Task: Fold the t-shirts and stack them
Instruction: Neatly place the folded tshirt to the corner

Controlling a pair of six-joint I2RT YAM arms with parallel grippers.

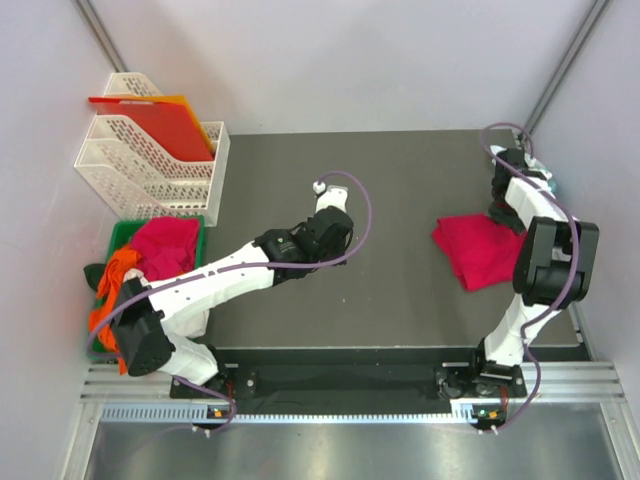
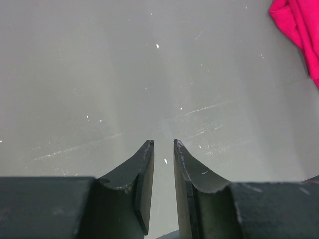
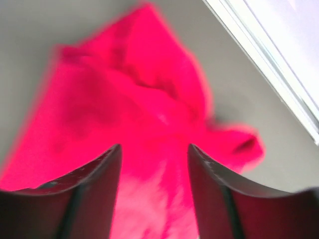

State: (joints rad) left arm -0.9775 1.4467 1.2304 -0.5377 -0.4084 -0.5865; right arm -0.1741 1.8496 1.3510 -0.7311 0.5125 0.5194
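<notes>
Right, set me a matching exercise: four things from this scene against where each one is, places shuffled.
Things:
1 orange shirt
2 sheet
3 left hand
4 right hand

Places:
A over the red shirt at the right
B in the white rack
C over bare table
D at the green bin

Pairs: 1-D, 2-B, 3-C, 4-A

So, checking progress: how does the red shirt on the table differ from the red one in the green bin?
The table shirt lies fairly flat and alone; the bin shirt is bunched in a heap. The table shirt is on the right; the bin shirt is far left, against an orange shirt. Both are reddish cloth.
</notes>
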